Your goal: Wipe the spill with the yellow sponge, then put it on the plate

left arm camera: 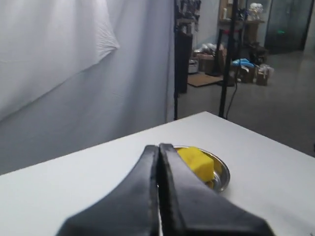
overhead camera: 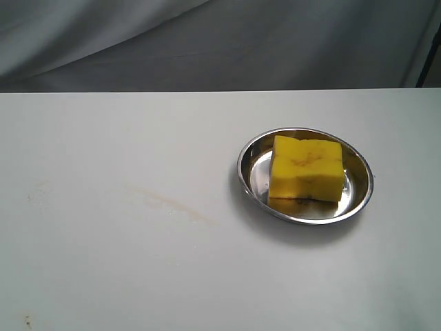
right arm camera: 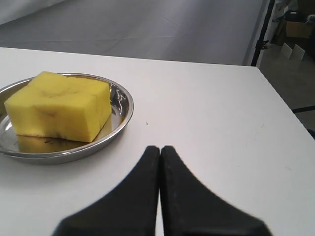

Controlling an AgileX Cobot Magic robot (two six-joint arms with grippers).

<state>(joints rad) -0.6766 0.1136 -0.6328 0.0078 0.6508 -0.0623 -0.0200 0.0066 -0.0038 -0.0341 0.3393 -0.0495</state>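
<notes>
The yellow sponge (overhead camera: 307,168) lies flat inside the plate (overhead camera: 358,201), a shiny steel dish right of the table's middle; brownish marks show on its top. A faint brownish streak, the spill (overhead camera: 169,203), stays on the table left of the plate. Neither arm appears in the exterior view. The left gripper (left arm camera: 159,146) is shut with nothing in it, well back from the sponge (left arm camera: 197,162) and plate (left arm camera: 224,173). The right gripper (right arm camera: 160,148) is also shut and empty, a short way from the plate (right arm camera: 123,112) holding the sponge (right arm camera: 61,105).
A grey cloth backdrop (overhead camera: 207,41) hangs behind the white table (overhead camera: 103,276). The table's far edge and right corner (right arm camera: 256,69) show in the right wrist view. A black stand (left arm camera: 226,59) and room clutter lie beyond the table.
</notes>
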